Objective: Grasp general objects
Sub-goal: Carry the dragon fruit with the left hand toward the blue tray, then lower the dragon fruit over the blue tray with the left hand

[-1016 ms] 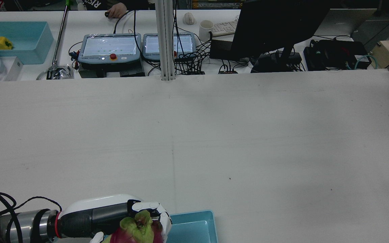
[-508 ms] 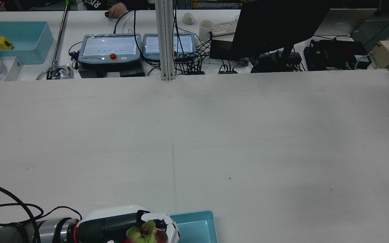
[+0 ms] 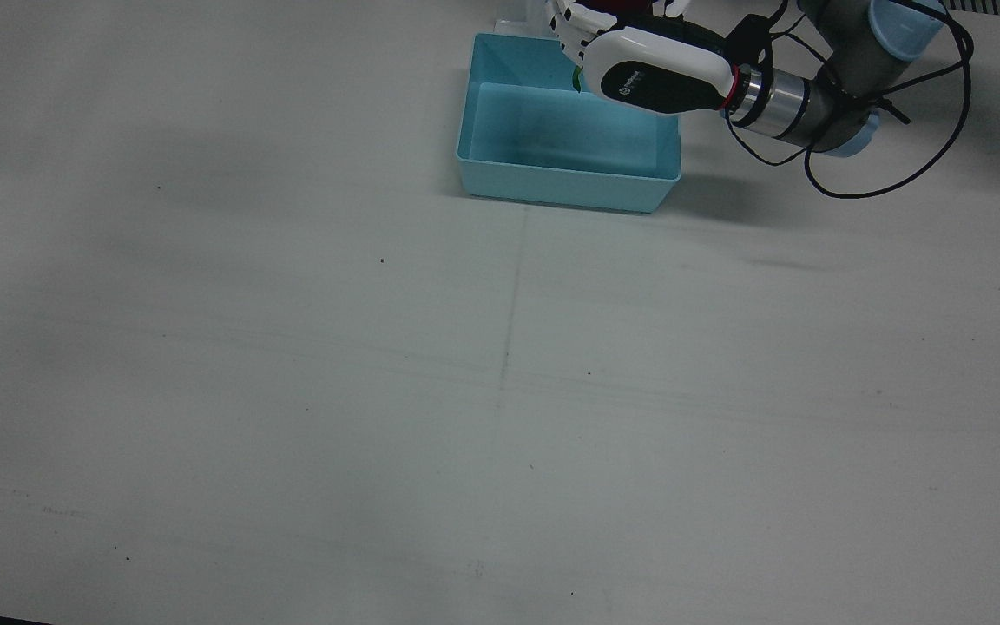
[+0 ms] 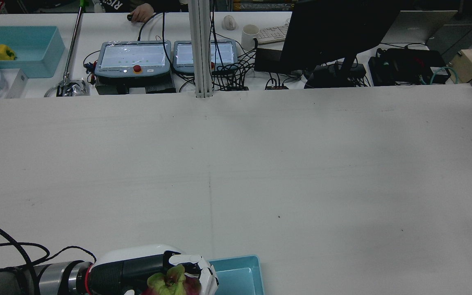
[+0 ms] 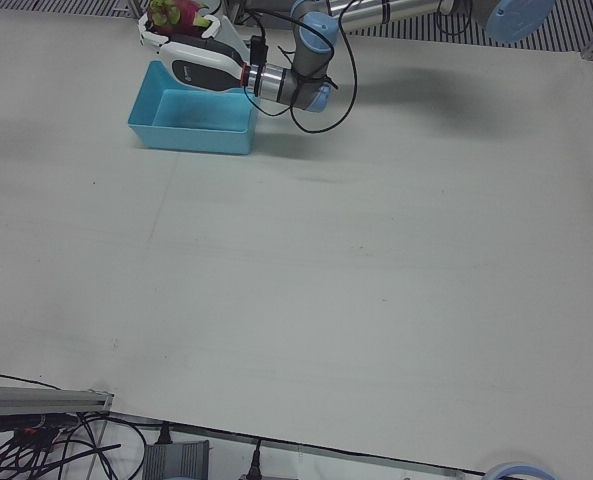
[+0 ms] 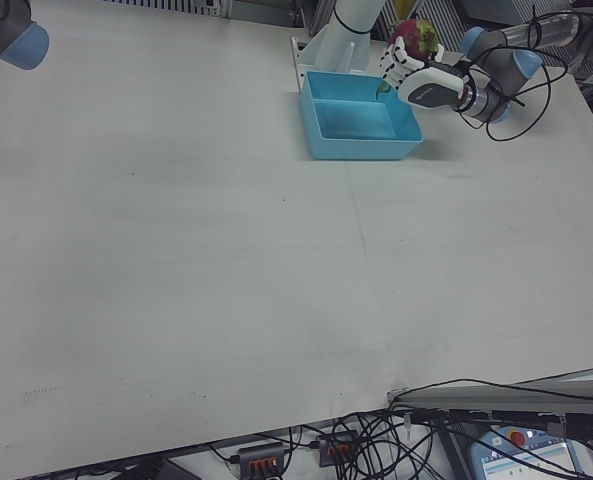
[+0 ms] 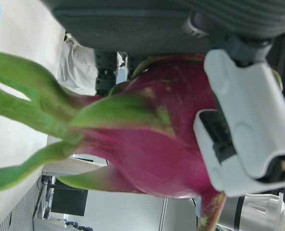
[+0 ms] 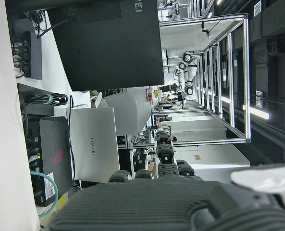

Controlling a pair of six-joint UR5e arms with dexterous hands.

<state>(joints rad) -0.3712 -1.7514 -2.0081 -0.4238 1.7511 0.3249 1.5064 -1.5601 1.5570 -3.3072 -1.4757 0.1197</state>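
Observation:
My left hand is shut on a dragon fruit, pink-red with green scales. It holds the fruit in the air over the robot-side edge of a light-blue bin. The fruit also shows in the left-front view, the right-front view and, close up, in the left hand view, with a white finger across it. The bin looks empty inside. Of my right hand the grey palm, dark finger parts and part of the white thumb show, with nothing in it.
The bin stands near the robot's side of the white table. Beyond the far edge are two teach pendants, a monitor, cables and another blue bin with a yellow pepper. A right arm joint shows in the right-front view.
My left hand, still holding the dragon fruit, has shifted a little to the right, towards the bin, and lower in the rear view.

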